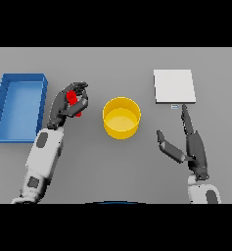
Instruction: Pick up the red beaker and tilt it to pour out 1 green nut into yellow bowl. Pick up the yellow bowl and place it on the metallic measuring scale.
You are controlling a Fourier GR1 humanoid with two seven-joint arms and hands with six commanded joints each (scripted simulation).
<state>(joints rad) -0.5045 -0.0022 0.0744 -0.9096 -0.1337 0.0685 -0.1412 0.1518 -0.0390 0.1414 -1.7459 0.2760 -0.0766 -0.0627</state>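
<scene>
My left hand [68, 104] is curled round the red beaker [73, 99], which shows only as red patches between the dark fingers, left of the yellow bowl [121, 117]. The bowl stands upright at the table's centre; I see no nut inside it. The metallic measuring scale [174, 86] is a flat pale square at the back right. My right hand [188, 139] lies open to the right of the bowl, fingers stretched toward the scale and thumb spread toward the bowl, touching neither.
A blue rectangular bin [18, 107] sits at the far left of the grey table, close beside my left forearm.
</scene>
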